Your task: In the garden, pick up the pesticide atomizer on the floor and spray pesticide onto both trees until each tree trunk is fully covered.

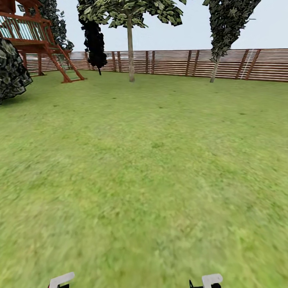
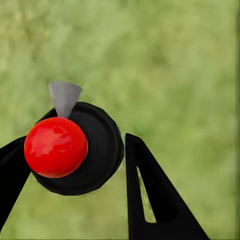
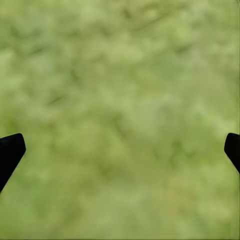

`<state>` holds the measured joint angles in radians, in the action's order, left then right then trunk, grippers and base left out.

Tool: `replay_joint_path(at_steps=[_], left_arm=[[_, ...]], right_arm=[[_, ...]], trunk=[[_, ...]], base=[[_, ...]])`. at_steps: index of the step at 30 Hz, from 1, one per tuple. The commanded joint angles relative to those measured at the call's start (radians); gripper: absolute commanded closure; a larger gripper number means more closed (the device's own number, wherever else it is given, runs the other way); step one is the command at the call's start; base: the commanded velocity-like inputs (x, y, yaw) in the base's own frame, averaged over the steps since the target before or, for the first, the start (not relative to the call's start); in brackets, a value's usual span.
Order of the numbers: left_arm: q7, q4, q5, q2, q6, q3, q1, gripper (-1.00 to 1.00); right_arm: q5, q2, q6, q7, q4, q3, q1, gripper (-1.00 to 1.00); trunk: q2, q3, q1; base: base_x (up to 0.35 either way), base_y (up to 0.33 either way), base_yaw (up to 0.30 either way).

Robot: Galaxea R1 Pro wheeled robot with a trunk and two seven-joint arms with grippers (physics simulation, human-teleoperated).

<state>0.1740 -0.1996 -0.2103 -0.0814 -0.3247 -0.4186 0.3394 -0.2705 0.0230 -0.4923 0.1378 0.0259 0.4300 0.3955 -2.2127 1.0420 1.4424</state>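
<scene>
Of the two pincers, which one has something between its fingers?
The left pincer: a black round atomizer with a red ball top sits between its fingers. The right pincer stands wide open, with blurry grass alone between its fingers.

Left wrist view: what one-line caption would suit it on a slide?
Left gripper closed on the atomizer, red cap up, above the lawn.

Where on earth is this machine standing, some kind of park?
More likely a private back garden: a grass lawn enclosed by a brown slatted wooden fence, with trees along it and a wooden play structure in the corner.
</scene>
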Motion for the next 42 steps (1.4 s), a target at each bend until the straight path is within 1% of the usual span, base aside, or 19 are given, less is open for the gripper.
replay_joint_path(at_steps=[1, 42], left_arm=[[0.004, 0.002, -0.011, 0.0, -0.004, -0.005, 0.001, 1.0], [0.004, 0.002, -0.008, 0.0, -0.004, -0.006, 0.001, 1.0]], right_arm=[[-0.007, 0.0, -0.002, 0.003, 0.0, 0.009, 0.0, -1.0], [-0.006, 0.0, -0.002, 0.003, 0.0, 0.009, 0.0, -1.0]], trunk=[[0.0, 0.001, 0.0], [0.0, 0.001, 0.0]], base=[[0.34, 0.0, 0.0], [0.34, 0.0, 0.0]])
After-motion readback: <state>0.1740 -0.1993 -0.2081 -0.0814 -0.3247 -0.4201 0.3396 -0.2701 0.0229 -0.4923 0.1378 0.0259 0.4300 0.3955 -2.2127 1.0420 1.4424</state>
